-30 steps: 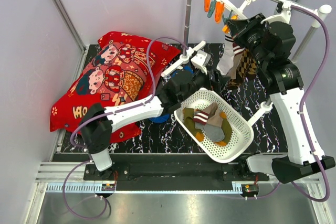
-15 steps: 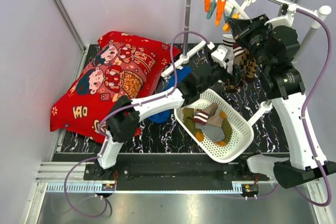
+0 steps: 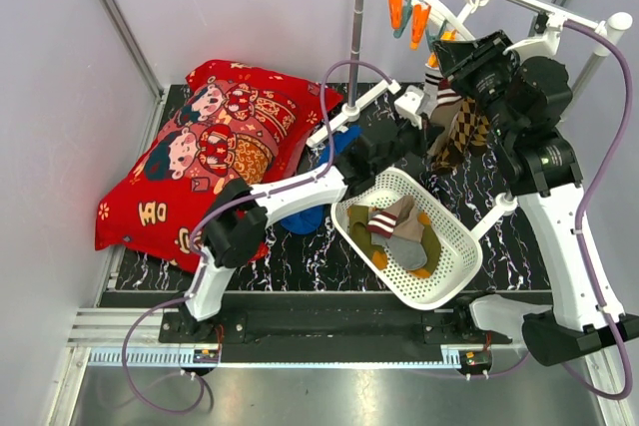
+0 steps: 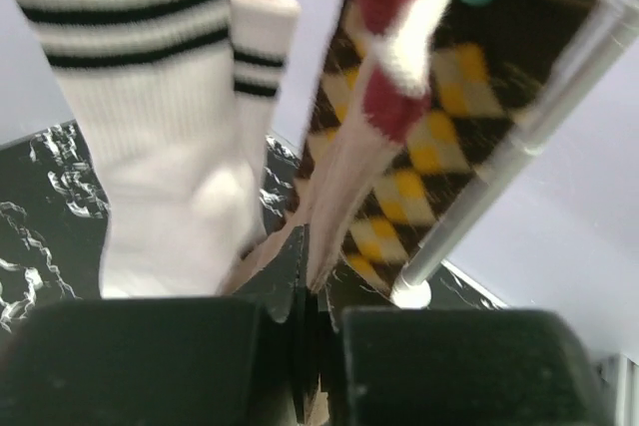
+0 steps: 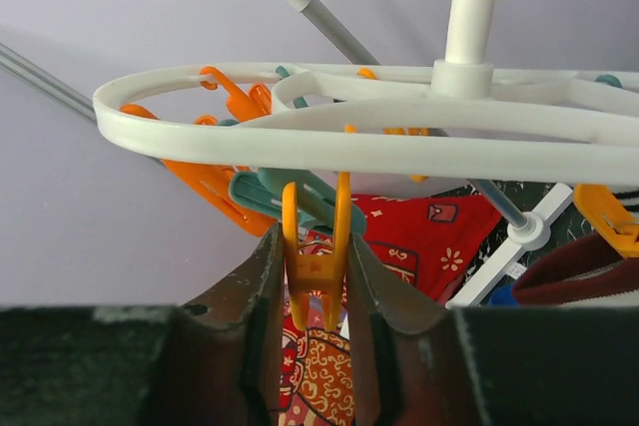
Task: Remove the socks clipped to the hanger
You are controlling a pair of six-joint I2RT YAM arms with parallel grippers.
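Observation:
The white ring hanger [image 3: 446,9] hangs by its hook from the rail. Clipped under it are a white sock with dark bands [image 4: 150,147], a brown checked sock [image 4: 419,177] and a beige sock with maroon and white bands [image 4: 399,77]. My left gripper [image 4: 305,276] is shut on the beige sock's middle; from above it [image 3: 429,127] sits at the left edge of the socks. My right gripper [image 5: 315,276] is up under the hanger [image 5: 399,137], with its jaws against both handles of an orange peg [image 5: 318,266]. That peg holds nothing.
A white perforated basket [image 3: 454,266] below the hanger holds several socks [image 3: 399,236]. A red printed pillow [image 3: 210,157] lies at the left, with a blue cloth [image 3: 300,218] beside it. The rack's upright pole [image 3: 357,7] stands behind. Teal and orange pegs [image 5: 290,197] dangle near my right fingers.
My left arm moved from beside the basket to the hanging socks, and its gripper closed on the beige sock's middle. The right gripper stayed at the hanger, which shifted slightly.

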